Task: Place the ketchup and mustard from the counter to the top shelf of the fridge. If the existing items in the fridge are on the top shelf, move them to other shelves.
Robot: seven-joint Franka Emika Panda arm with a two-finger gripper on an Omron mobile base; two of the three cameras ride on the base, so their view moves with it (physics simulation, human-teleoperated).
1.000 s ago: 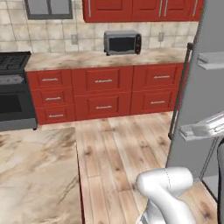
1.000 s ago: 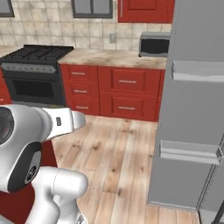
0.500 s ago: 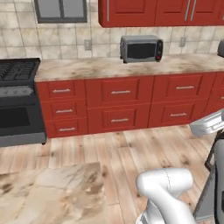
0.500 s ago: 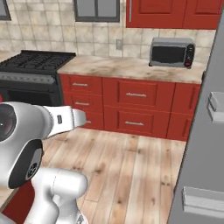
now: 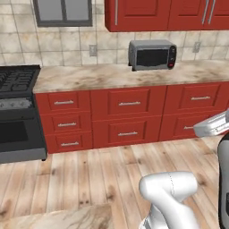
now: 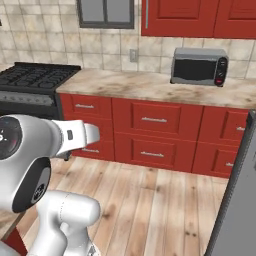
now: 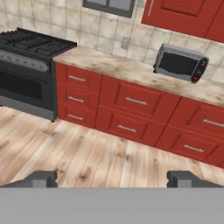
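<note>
Right then the pincer (image 7: 112,178) stood wide open and held nothing — no bottles showed on the bench (image 7: 131,70). Only the fridge (image 6: 239,210) edge showed — turning close could bump it.

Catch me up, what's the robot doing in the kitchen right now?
Nothing is being handled. The end effector is open and empty, pointed across the wood floor at the counter with the red cabinets under it. On that counter sits a toaster oven, and a black stove stands at its end. No ketchup or mustard bottle is visible on this stretch. A grey edge of the fridge shows at the right of the right base view.
</note>
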